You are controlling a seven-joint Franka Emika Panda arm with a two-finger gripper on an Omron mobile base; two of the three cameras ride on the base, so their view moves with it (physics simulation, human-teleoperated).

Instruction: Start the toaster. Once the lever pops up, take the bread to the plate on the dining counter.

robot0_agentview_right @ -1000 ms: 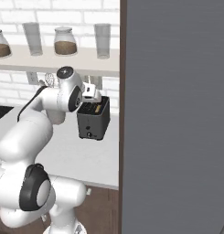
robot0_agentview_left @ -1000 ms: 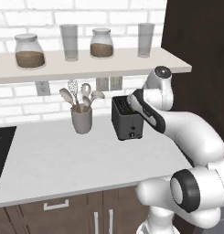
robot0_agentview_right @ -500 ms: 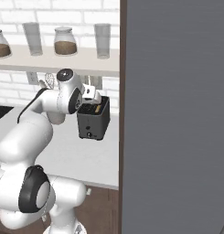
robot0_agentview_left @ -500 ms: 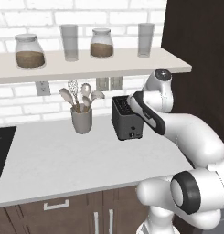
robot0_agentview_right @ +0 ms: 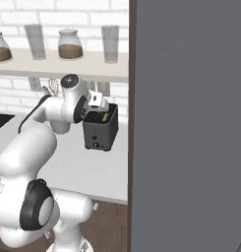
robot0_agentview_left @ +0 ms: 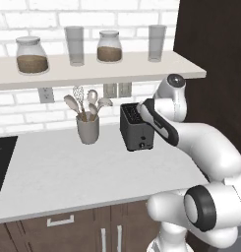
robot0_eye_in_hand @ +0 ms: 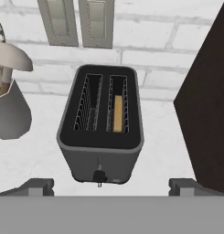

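The dark grey two-slot toaster [robot0_agentview_left: 136,132] [robot0_agentview_right: 99,131] [robot0_eye_in_hand: 102,132] stands on the wall counter by the brick wall. A tan slice of bread [robot0_eye_in_hand: 118,113] sits down in the right-hand slot as the hand view shows it; the other slot is empty. A small knob [robot0_eye_in_hand: 99,176] sits low on the toaster's front. My gripper [robot0_eye_in_hand: 111,185] [robot0_agentview_right: 98,104] hovers just above the toaster's front top edge, open, its fingertips [robot0_eye_in_hand: 36,185] spread wide to either side and holding nothing. The plate and the dining counter are out of view.
A grey utensil crock [robot0_agentview_left: 87,129] [robot0_eye_in_hand: 8,114] stands left of the toaster. Above is a shelf [robot0_agentview_left: 92,71] with jars and glasses. A tall dark cabinet side [robot0_agentview_right: 191,123] [robot0_eye_in_hand: 209,91] rises close on the toaster's right. A black cooktop edge [robot0_agentview_left: 1,162] lies far left.
Almost nothing: the arm has shifted very slightly above the toaster, and the jaws stay wide apart.
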